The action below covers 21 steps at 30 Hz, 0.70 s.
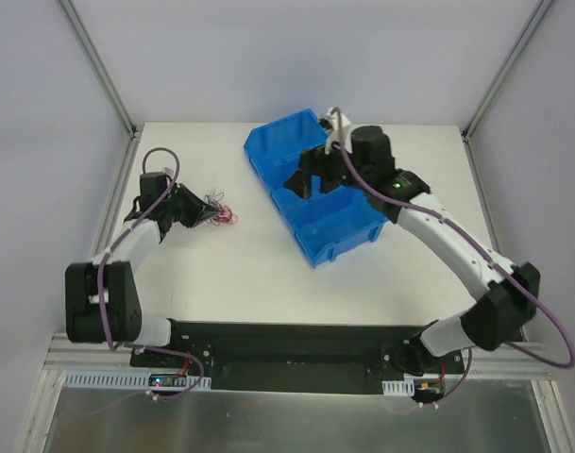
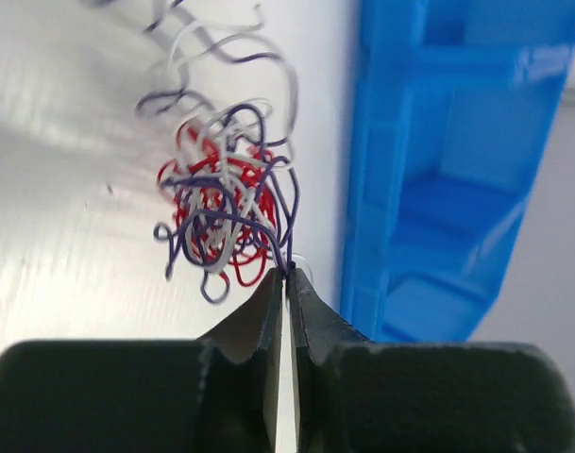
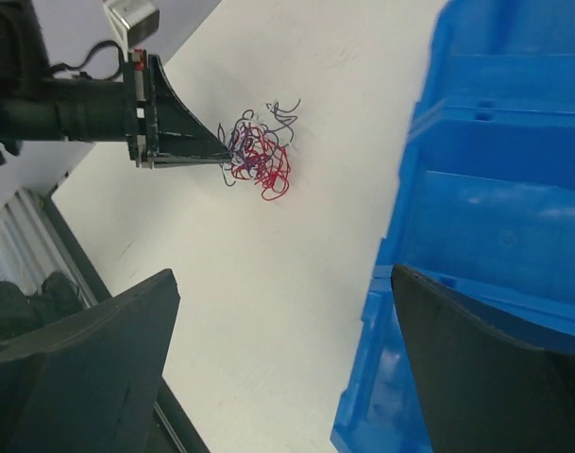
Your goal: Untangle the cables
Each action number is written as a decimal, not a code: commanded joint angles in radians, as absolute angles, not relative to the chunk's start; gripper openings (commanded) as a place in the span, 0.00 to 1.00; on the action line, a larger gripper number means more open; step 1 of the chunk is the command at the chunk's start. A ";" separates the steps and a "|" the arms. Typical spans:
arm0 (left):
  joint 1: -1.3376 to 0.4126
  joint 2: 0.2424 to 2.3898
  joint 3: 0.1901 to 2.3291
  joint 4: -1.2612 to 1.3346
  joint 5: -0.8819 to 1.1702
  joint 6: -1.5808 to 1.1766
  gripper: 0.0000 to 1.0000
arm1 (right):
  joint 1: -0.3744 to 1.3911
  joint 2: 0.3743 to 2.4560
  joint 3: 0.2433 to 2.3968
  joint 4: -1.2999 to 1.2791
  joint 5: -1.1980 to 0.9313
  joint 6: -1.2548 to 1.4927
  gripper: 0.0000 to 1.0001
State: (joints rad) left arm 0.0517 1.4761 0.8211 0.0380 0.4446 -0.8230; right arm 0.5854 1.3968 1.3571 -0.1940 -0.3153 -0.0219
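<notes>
**Task progress.** We judge the task to be at its opening stage. The cables hang above the surface as one knotted clump directly ahead of the left gripper and touching its tips. In the clump the red strand, the dark strand and the white strand loop through one another. A few loose dark and white ends trail away on the far side of the clump from the gripper. No strand is yet laid apart from the others, so we read all of the separating work as left to do.

**Left gripper.** In the left wrist view we see the jaws drawn almost together, with only a thin slit between them. The dark strand runs down from the clump into that slit at the very tips. We take it to be pinched there, though the contact is too fine for us to be certain. The rest of the clump hangs just beyond the tips.

**Right gripper.** The right gripper hangs with its jaws spread wide and nothing between them. The clump lies well ahead of it and to its left. The blue bin lies beside and beneath it on its right, and it touches neither the bin nor the cables.
</notes>
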 commanded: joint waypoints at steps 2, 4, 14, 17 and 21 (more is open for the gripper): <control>0.044 1.224 0.671 -0.081 0.612 -0.716 0.20 | 0.693 1.586 1.543 -0.282 -0.374 -0.140 0.98; 0.048 1.133 0.649 -0.142 0.598 -0.687 0.36 | 0.715 1.644 1.587 -0.313 -0.394 -0.147 0.98; 0.058 1.041 0.866 -0.379 0.350 -0.494 0.74 | 0.791 1.828 1.680 -0.285 -0.383 -0.078 0.89; 0.061 1.158 0.940 -0.434 0.376 -0.439 0.69 | 0.827 1.861 1.683 -0.249 -0.385 -0.046 0.84; 0.075 1.210 0.963 -0.462 0.333 -0.396 0.65 | 0.874 1.916 1.703 -0.207 -0.359 -0.011 0.80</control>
